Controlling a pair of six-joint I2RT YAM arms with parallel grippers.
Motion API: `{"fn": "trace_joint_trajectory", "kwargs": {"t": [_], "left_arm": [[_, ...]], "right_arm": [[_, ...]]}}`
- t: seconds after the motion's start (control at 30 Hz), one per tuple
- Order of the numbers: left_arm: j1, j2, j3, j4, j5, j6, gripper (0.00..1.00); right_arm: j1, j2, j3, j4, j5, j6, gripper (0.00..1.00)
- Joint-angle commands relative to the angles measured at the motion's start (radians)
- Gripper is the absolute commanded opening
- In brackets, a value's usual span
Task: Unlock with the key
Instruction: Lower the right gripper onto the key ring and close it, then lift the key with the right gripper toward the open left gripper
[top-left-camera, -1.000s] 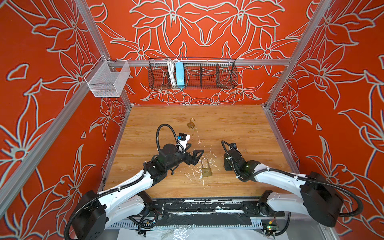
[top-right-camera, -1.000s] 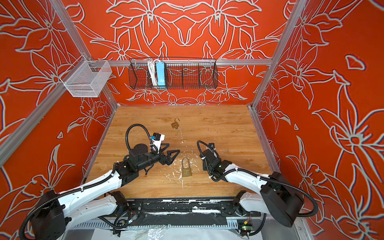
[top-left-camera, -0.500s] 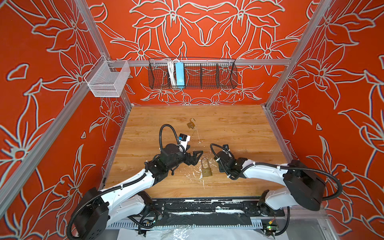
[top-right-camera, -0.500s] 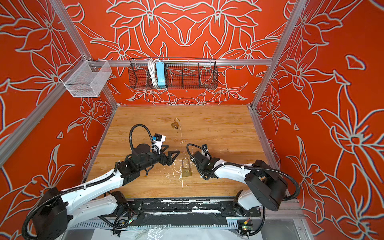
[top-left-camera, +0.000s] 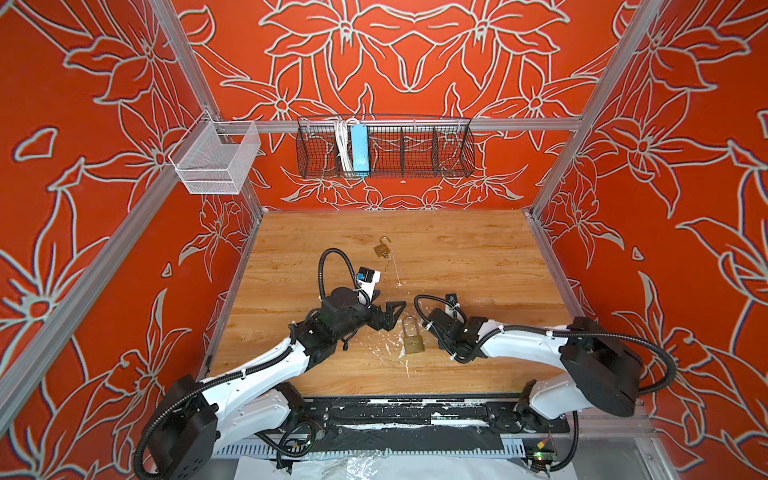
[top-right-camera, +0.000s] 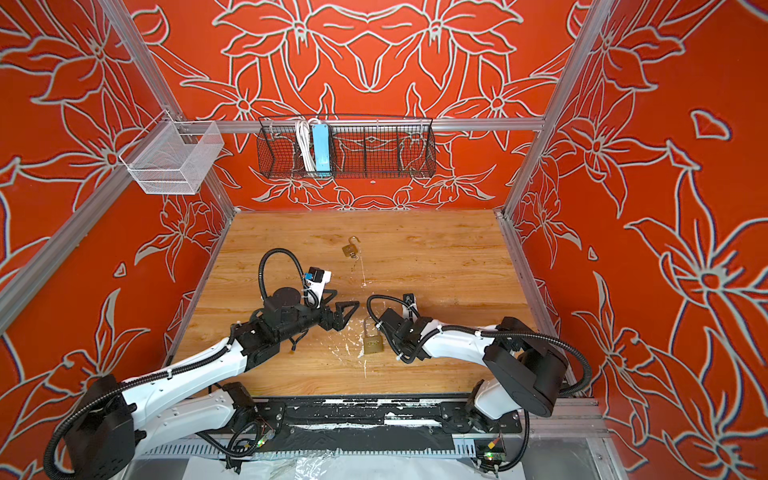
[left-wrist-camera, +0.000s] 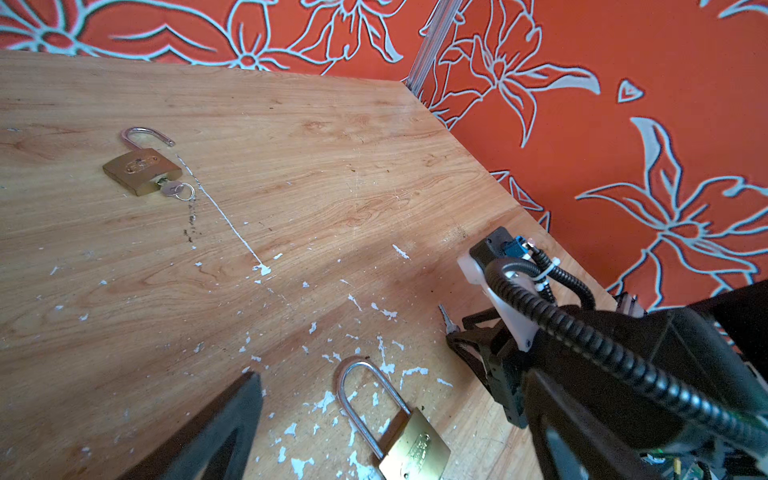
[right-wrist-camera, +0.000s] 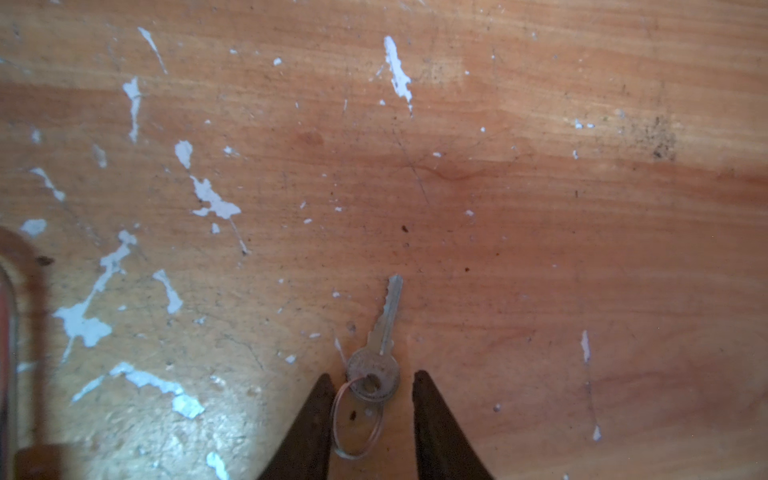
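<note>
Right claw (right-wrist-camera: 372, 376) is straddling the key's round head, jaws partly open and not clamping it. The key (right-wrist-camera: 384, 328) is lying flat just right of the long-shackle padlock (top-left-camera: 412, 343). Left claw (top-left-camera: 390, 315) is hovering wide open and empty, just left of that padlock. Well behind it, a small padlock (top-left-camera: 381, 248) is lying unshackled.

I have the left arm (top-left-camera: 266, 370) stretched low and forward toward the middle, with the left claw (top-left-camera: 390, 300) spread wide. The right arm (top-left-camera: 523, 345) folds in from the right, wrist pitched down, and the right claw (right-wrist-camera: 372, 378) has its jaws narrowly apart.
</note>
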Motion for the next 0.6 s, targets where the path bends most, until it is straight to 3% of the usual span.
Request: {"fn": "trace_joint_trajectory", "kwargs": {"t": [0.0, 0.33, 0.57], "left_arm": [[0.001, 0.009, 0.019, -0.003, -0.009, 0.004, 0.97], [0.001, 0.018, 0.023, -0.008, -0.008, 0.007, 0.97], [0.001, 0.022, 0.026, -0.011, -0.012, 0.009, 0.97]], "right_arm": [[0.007, -0.037, -0.031, -0.036, 0.041, 0.038, 0.3], [0.007, -0.095, -0.062, -0.011, 0.043, -0.005, 0.21], [0.006, -0.093, -0.066, -0.008, 0.042, -0.019, 0.04]]}}
